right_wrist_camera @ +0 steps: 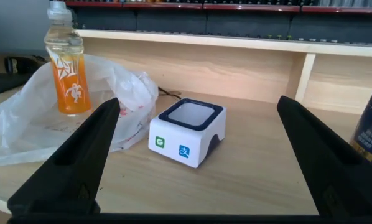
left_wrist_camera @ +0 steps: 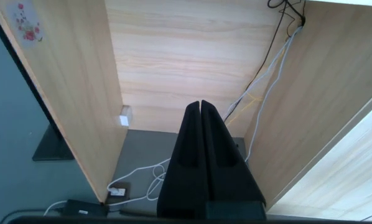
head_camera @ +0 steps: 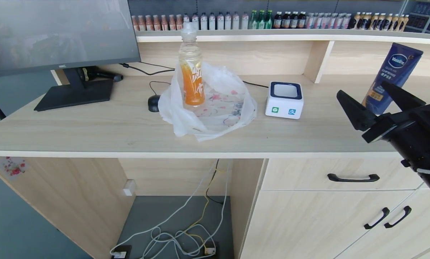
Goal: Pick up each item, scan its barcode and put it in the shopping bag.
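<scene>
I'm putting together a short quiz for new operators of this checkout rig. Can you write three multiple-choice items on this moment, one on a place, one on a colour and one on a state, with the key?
1. Where does the scanner sit relative to the shopping bag?
A. Inside it.
B. On the counter, to its right.
C. On top of it.

2. What colour is the tube standing at the counter's right end?
A. Red.
B. Green.
C. Blue.

3. How is the right gripper?
A. Open, holding nothing.
B. Shut on the tube.
C. Shut, holding nothing.

Key:
1 B: the white box stands on the wood beside the bag, apart from it.
2 C: its body is dark blue.
3 A: its fingers stand wide apart, short of the tube.
</scene>
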Controlling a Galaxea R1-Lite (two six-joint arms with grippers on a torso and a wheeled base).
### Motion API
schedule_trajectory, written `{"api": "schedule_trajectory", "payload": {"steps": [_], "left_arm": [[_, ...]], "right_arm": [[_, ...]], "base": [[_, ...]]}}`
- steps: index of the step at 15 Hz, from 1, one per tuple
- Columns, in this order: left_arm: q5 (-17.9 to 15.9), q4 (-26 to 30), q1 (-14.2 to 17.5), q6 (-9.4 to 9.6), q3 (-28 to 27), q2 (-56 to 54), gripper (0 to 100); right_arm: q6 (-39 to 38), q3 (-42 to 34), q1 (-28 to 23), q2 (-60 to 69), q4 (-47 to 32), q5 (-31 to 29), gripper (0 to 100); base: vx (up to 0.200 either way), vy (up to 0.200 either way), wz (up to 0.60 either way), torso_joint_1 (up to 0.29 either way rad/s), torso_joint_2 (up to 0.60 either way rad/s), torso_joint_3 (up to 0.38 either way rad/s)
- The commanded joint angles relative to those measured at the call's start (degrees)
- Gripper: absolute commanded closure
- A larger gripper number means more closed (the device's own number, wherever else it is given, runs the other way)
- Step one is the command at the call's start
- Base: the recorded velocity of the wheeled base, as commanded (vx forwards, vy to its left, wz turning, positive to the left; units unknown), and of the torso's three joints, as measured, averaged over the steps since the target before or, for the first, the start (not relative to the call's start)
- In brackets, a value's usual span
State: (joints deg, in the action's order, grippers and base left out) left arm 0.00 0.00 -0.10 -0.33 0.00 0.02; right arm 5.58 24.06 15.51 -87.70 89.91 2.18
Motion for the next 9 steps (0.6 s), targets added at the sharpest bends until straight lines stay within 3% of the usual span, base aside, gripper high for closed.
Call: {"api": "schedule_trajectory", "payload": {"steps": [1,9], "left_arm": [[0.0,0.0,0.0,-0.02,0.0,0.0,100],[0.0,0.0,0.0,-0.11,0.0,0.0,100]], "right_arm": [[0.0,-0.2,0.0,-0.5,0.1,0.0,0],[0.0,-1.1,0.1,-1.9,0.1,-0.1,0]], "base": [[0.000,-0.200,0.00,0.002,0.00,-0.002],[0.000,-0.200,0.00,0.002,0.00,0.004]]}}
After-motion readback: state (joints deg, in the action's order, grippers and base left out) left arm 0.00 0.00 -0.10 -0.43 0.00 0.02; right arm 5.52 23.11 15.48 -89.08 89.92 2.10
